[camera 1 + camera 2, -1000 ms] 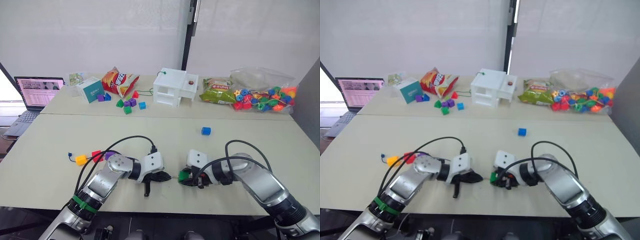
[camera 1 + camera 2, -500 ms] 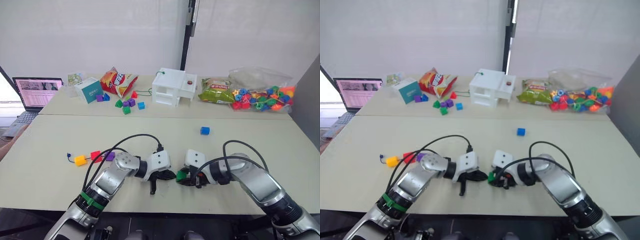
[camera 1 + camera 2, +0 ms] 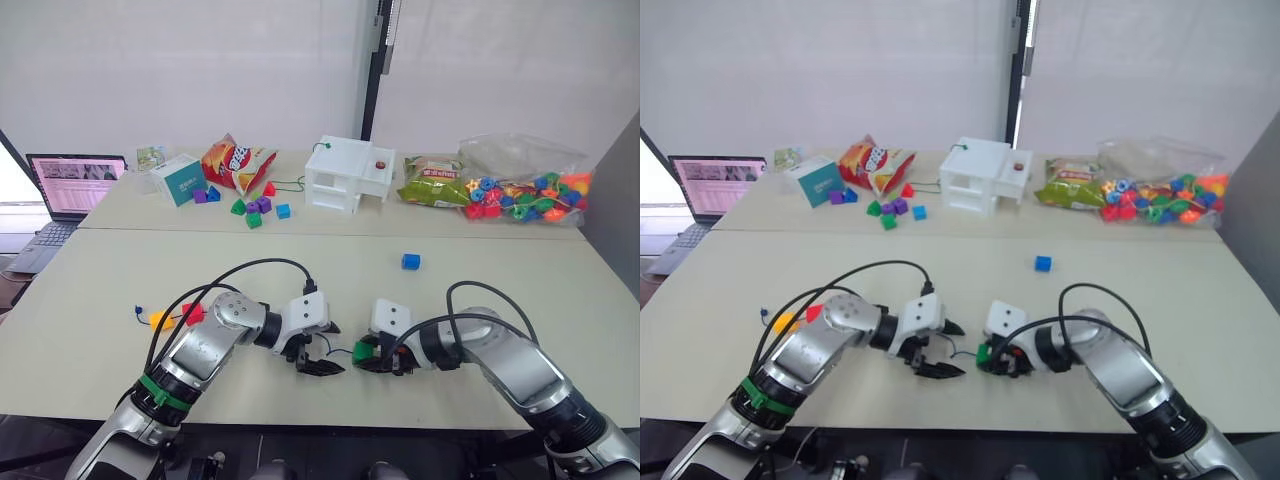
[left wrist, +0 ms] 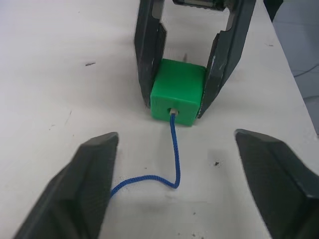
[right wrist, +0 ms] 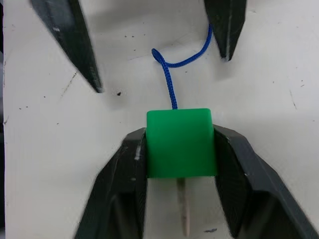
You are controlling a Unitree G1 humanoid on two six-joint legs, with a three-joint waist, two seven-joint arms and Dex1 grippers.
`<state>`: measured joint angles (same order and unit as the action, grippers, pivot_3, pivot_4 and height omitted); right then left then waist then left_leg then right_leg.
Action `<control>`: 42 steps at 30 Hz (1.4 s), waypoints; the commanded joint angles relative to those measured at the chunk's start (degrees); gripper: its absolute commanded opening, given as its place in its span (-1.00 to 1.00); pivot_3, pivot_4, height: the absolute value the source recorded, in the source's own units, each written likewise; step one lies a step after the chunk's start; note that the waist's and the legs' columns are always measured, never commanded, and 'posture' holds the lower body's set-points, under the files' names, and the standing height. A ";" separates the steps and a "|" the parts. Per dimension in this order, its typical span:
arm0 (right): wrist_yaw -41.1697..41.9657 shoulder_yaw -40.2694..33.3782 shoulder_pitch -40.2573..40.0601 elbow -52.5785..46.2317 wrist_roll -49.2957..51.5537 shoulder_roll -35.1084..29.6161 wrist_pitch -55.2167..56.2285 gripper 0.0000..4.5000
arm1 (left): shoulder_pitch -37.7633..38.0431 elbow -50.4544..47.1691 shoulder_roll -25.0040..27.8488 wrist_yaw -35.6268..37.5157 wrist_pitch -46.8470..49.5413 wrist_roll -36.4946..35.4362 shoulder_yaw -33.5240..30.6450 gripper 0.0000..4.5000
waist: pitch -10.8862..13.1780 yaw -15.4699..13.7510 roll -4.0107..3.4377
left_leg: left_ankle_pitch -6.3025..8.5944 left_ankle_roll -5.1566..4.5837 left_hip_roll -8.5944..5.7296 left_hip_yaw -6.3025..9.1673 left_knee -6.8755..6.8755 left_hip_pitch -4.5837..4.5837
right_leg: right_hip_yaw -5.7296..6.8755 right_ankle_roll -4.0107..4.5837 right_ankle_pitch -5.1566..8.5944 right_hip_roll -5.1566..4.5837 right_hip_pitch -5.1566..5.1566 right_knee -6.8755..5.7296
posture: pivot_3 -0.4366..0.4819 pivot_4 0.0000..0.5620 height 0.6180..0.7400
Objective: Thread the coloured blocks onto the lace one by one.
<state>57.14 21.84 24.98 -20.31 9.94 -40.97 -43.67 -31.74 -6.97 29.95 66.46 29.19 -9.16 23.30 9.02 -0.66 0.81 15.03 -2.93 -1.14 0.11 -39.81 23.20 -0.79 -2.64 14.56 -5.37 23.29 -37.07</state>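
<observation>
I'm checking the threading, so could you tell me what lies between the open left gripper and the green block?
In the left wrist view, a stretch of the blue lace crosses bare table from the left gripper into the green block, which the right gripper clamps.

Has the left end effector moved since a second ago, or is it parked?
Yes. The left end effector has opened and let go of the lace, standing a little higher above the table.

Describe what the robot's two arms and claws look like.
Both arms have silver-grey metal housings with black joints, and each ends in a white boxy wrist block. A loose black cable loops over each forearm. The left arm carries a green band. The left claw and right claw each have two black tapered fingers.
</observation>
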 commanded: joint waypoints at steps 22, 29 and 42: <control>-1.17 -22.17 -22.16 -11.38 9.78 -8.20 6.46 1.00 | -8.78 11.33 -8.21 -0.38 -7.77 9.42 9.68 0.61 | 0.01 0.04 0.02 | 0.05 -0.09 0.01 -0.04 -0.03 0.03 | -0.03 -0.04 -0.01 0.05 -0.05 0.08 | -0.05 -0.47 1.00; -2.83 -20.11 -21.00 -10.44 9.18 -7.78 6.78 1.00 | -8.73 12.11 -9.32 -0.26 -8.00 9.47 9.34 -0.39 | 0.01 -0.13 0.03 | 0.05 -0.09 -0.02 -0.04 -0.07 0.04 | -0.03 -0.06 -0.01 0.01 -0.07 0.09 | -0.05 -0.47 1.00; -2.49 -10.71 -12.40 -0.99 3.93 -5.43 10.74 0.46 | -8.54 11.85 -8.84 0.57 -8.32 10.09 9.74 -0.47 | 0.01 -0.05 0.02 | 0.05 -0.09 -0.02 -0.05 -0.06 0.02 | -0.03 -0.06 -0.02 0.04 -0.07 0.08 | -0.05 -0.47 1.00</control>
<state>54.15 10.79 11.51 -21.45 14.46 -46.49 -34.70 -39.62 5.73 21.10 66.61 21.42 0.53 33.17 9.03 -0.72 0.83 15.07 -3.02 -1.15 0.07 -39.87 23.22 -0.82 -2.70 14.54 -5.33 23.22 -37.00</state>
